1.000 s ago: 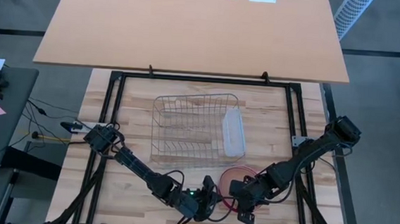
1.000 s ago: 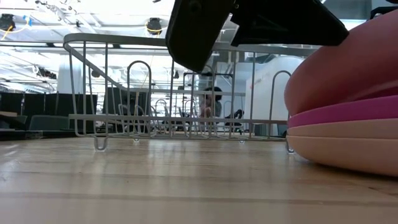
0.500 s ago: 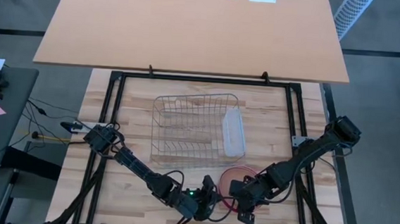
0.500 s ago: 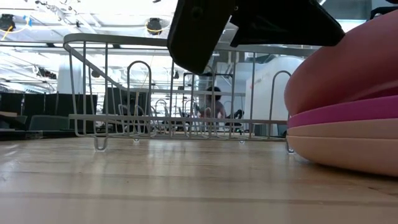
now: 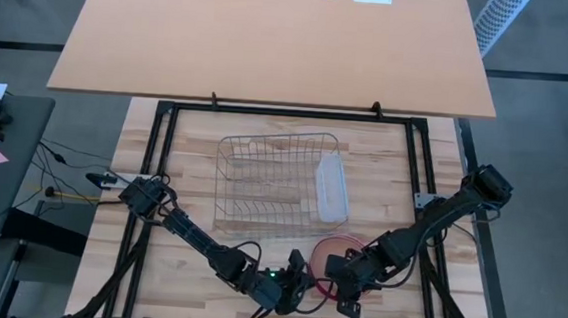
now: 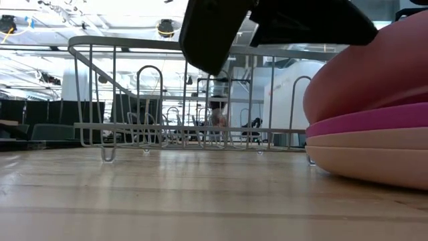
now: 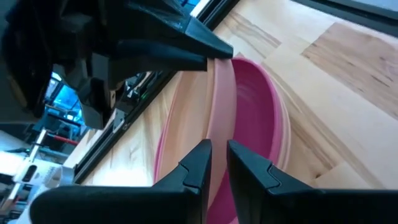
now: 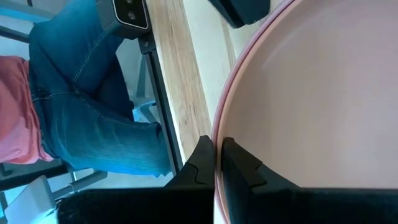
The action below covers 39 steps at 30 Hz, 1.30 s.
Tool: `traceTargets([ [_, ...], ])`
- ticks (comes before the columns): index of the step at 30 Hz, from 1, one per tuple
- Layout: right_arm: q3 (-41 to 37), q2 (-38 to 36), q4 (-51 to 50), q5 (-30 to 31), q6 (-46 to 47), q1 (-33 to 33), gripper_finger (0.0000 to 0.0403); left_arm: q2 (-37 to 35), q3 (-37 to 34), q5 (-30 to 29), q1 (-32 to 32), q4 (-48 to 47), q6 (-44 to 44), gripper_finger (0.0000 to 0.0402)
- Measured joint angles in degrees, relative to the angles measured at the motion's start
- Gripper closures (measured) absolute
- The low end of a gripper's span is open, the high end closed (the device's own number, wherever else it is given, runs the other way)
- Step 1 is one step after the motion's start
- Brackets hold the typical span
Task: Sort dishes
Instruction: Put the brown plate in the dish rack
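The dishes are a stack of round plates (image 5: 345,256) near the table's front edge, right of centre. A magenta plate (image 6: 368,124) lies on paler plates (image 6: 368,157). The top plate, pale pink (image 6: 374,70), is tipped up on the stack. My left gripper (image 5: 304,278) and my right gripper (image 5: 339,281) are both shut on its rim, at separate places. In the left wrist view the tipped plate (image 7: 186,124) stands in front of the magenta plate (image 7: 255,124). My left gripper pinches the tipped plate's raised rim (image 7: 219,124) between its two fingers, one on each face, coming nearly level. The plate is tilted steeply and its far side stays on the stack. My right gripper pinches the same plate's rim (image 8: 217,132) between its two fingers, slanting down from above. Its fingertips (image 7: 208,50) sit farther along the rim than my left gripper's.
A wire rack (image 5: 267,183) stands at mid-table, with a translucent tub (image 5: 332,187) at its right end. A black frame (image 5: 159,160) borders the table. A person in jeans (image 8: 93,93) sits beside the table edge.
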Motion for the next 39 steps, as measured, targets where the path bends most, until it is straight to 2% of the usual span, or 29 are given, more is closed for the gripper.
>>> traceTargets([
  [39,0.00,0.02,1.49,0.23,1.37,-1.06,0.0391,-0.01,0.00,4.36,0.61,-1.15,-3.59,0.0355],
])
